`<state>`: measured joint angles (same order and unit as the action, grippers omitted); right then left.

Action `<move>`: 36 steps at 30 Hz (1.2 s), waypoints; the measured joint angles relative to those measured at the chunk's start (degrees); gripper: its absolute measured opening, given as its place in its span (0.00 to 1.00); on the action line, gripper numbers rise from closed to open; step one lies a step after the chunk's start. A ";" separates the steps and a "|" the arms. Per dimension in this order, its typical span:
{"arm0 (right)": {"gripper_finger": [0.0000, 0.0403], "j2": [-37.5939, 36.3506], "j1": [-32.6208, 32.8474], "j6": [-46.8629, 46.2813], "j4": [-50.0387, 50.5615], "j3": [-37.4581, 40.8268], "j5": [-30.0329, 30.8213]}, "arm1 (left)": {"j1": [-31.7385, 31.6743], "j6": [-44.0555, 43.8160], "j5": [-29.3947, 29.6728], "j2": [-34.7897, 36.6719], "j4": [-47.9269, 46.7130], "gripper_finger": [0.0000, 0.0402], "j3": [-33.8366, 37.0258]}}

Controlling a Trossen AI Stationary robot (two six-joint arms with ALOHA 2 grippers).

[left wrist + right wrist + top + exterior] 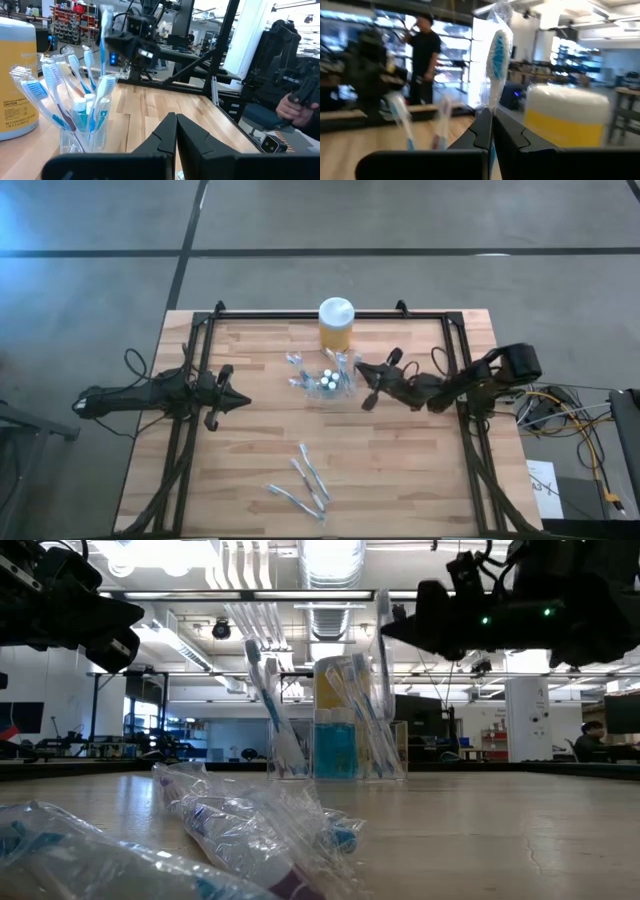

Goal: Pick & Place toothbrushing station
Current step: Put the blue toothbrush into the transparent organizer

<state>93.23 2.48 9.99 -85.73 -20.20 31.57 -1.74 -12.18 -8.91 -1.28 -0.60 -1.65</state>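
The clear holder (326,381) stands at mid-table with several blue-and-white toothbrushes (75,95) upright in it and white-capped pieces among them. My right gripper (360,383) hovers just right of the holder, shut on a wrapped toothbrush (497,55). My left gripper (245,402) waits shut over the table's left part, pointing at the holder. Several more wrapped toothbrushes (305,480) lie flat on the near part of the table. My right gripper pinches the wrapped toothbrush between its two fingers, on the handle (491,114) below the bristle head. The fingers come roughly level from the table's right and lie across the brush. The brush stands upright, head up, beside the holder (383,640); its lower end is hidden.
A yellow jar with a white lid (336,323) stands just behind the holder at the far edge. Black frame rails (195,380) run along both table sides. A person (425,55) stands beyond the table, and a hand (295,107) shows at the right side.
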 joint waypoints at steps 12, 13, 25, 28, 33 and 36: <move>0.02 8.09 0.41 0.12 -0.36 -1.98 3.14 | 0.00 -0.03 0.02 -0.04 -0.15 0.03 0.00; 0.02 8.57 0.42 -0.42 -0.37 -1.97 3.14 | 0.00 -0.08 0.00 -0.04 -0.17 0.03 0.00; 0.02 14.54 2.51 -5.34 -0.43 -1.89 9.51 | 0.01 -0.51 0.00 -0.04 -0.22 0.03 0.02; 0.02 15.62 2.90 -6.51 -0.52 -1.89 10.31 | 0.00 -0.51 0.00 -0.04 -0.22 0.03 0.02; 0.02 16.35 2.92 -7.94 -0.28 -1.82 10.65 | 0.01 -0.49 0.00 -0.04 -0.22 0.03 0.02; 0.02 15.47 3.24 -8.09 0.50 -1.76 10.39 | 0.01 -0.49 0.00 -0.04 -0.22 0.03 0.02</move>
<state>108.70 5.73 1.90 -85.23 -21.96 41.95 -1.72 -12.67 -8.91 -1.32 -0.82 -1.63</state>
